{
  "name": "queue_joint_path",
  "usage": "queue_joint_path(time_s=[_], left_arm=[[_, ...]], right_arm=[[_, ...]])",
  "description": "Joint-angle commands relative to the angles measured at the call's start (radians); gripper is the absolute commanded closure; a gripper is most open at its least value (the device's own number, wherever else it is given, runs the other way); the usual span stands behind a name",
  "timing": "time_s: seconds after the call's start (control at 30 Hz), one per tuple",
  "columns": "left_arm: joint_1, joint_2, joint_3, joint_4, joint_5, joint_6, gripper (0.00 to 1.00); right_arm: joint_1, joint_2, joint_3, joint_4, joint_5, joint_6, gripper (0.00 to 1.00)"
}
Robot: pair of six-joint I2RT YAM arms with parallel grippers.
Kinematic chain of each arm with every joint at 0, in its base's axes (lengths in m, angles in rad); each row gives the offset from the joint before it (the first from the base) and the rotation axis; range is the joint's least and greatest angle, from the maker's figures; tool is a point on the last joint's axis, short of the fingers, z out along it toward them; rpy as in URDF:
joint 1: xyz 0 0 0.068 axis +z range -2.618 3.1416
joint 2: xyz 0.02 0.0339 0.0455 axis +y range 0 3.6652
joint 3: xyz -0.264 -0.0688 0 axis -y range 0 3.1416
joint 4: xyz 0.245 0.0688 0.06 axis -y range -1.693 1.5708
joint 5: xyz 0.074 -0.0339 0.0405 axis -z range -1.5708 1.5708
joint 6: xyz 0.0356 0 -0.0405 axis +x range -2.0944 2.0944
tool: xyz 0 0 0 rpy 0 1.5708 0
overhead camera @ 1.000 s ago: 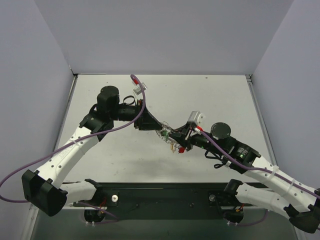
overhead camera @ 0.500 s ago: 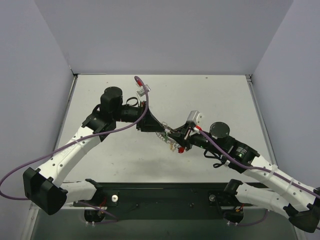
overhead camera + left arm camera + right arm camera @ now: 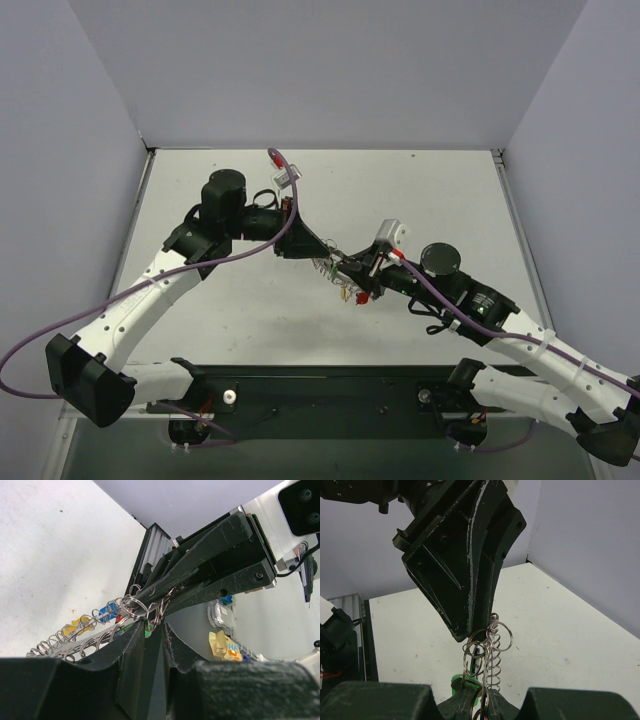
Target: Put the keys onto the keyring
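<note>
While the keyring [image 3: 85, 639] hangs pinched — keys [image 3: 106, 613] dangle.

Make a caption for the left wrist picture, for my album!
Left gripper and right gripper meet tip to tip, the right one pinching the springy keyring with tiny coloured keys on it.

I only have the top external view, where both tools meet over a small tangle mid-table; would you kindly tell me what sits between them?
Observer: The right wrist view shows a grey coil-like metal keyring stretching from the tip of the left tool into the right tool.
Operator: Are keys there?
Observer: The left wrist view shows tiny keys with yellow, blue, red and green plastic heads beside the coil.
Operator: Are the tools open?
Observer: The left tool is partly open; the right tool's fingers are nearly closed, on the keyring.
</note>
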Motion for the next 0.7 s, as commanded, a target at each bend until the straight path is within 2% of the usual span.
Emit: queue_joint_path(time_s=[0.0, 0.07, 0.17, 0.2, 0.23, 0.57, 0.6, 0.63, 0.67], left_arm=[[0.003, -0.001, 0.051, 0.042, -0.049, 0.013, 0.69], [0.003, 0.001, 0.044, 0.066, -0.047, 0.002, 0.73], [0.003, 0.001, 0.031, 0.100, -0.042, -0.019, 0.88], [0.003, 0.001, 0.029, 0.108, -0.042, -0.024, 0.97], [0.003, 0.001, 0.025, 0.116, -0.041, -0.030, 1.00], [0.001, -0.054, -0.021, 0.200, -0.075, -0.059, 1.00], [0.001, -0.060, -0.025, 0.200, -0.090, -0.058, 1.00], [0.001, -0.074, -0.028, 0.202, -0.096, -0.059, 1.00], [0.001, -0.080, -0.035, 0.203, -0.102, -0.058, 1.00]], right_arm=[[0.003, -0.007, 0.005, 0.109, -0.035, 0.009, 1.00], [0.001, -0.007, 0.005, 0.109, -0.036, 0.009, 1.00], [0.003, -0.007, 0.004, 0.107, -0.038, 0.009, 1.00], [0.001, -0.007, 0.005, 0.107, -0.038, 0.009, 1.00], [0.001, -0.007, 0.004, 0.106, -0.038, 0.009, 1.00], [0.000, -0.006, 0.001, 0.103, -0.021, 0.009, 1.00], [0.000, -0.006, 0.002, 0.100, -0.021, 0.009, 0.97], [-0.002, -0.004, 0.002, 0.100, -0.020, 0.009, 0.83], [-0.003, -0.004, 0.004, 0.100, -0.020, 0.009, 0.76]])
